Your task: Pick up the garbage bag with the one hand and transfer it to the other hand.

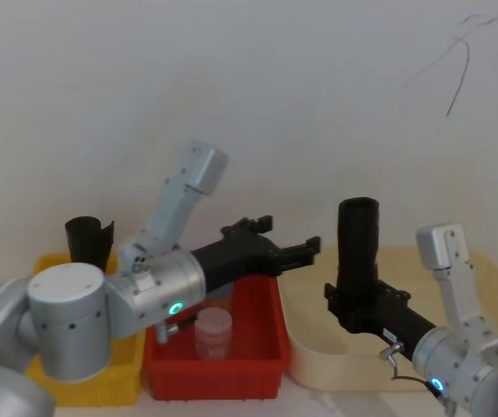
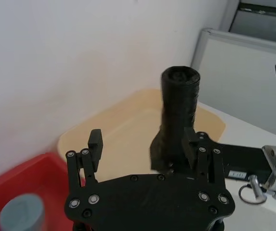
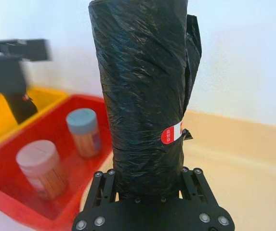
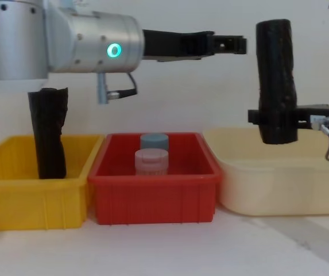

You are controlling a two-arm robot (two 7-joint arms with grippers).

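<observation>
The garbage bag (image 1: 357, 243) (image 4: 275, 69) is a tight black roll held upright above the beige bin (image 1: 318, 347). My right gripper (image 1: 353, 306) (image 4: 274, 119) (image 3: 147, 175) is shut on its lower part, just below a small red and white sticker (image 3: 171, 134). My left gripper (image 1: 305, 248) (image 4: 236, 45) (image 2: 142, 144) is open and stretched level toward the bag's upper half, a short gap away and not touching it. The bag (image 2: 178, 106) stands beyond the left fingers (image 2: 95, 144) in the left wrist view.
A red bin (image 4: 153, 190) in the middle holds two lidded jars (image 4: 151, 161). The yellow bin (image 4: 15, 190) to the left holds another black roll with a ragged top (image 4: 48, 132). A white wall runs close behind the bins.
</observation>
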